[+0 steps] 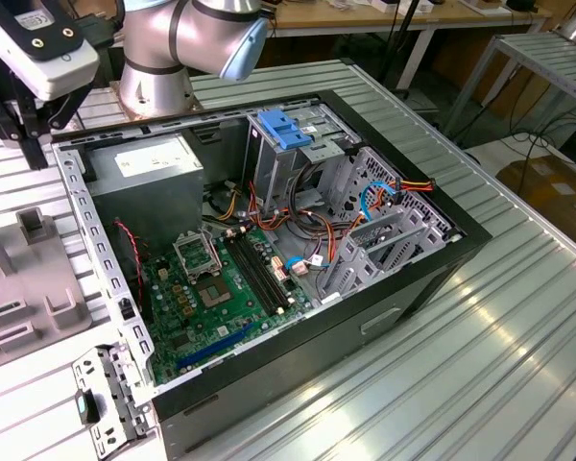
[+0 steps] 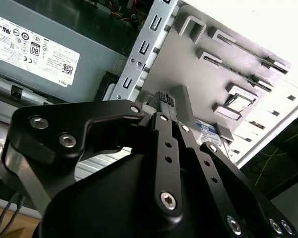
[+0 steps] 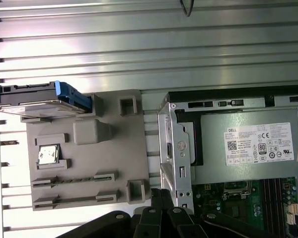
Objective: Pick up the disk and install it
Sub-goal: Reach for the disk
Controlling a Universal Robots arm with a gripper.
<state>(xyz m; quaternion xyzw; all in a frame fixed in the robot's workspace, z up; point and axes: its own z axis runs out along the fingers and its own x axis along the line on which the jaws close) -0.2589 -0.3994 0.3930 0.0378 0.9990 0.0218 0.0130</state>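
The gripper (image 3: 161,194), fingers closed and empty, is hanging above the case (image 3: 176,148) rim while the disk (image 3: 39,99) is resting on the tray (image 3: 119,148) (at the case's nine o'clock, exterior view), likely keeping its rails (image 3: 77,96) graspable.

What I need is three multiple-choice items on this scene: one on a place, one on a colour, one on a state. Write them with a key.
1. Where is the disk? A on the floor; B on the grey holder; C in a drawer.
2. Its side rails are: A red; B blue; C yellow.
3. The computer case is: A open; B closed; C upside down.

Key: B, it lies at one end of the holder, outside the case; B, blue plastic shows along its edge; A, the motherboard is exposed.
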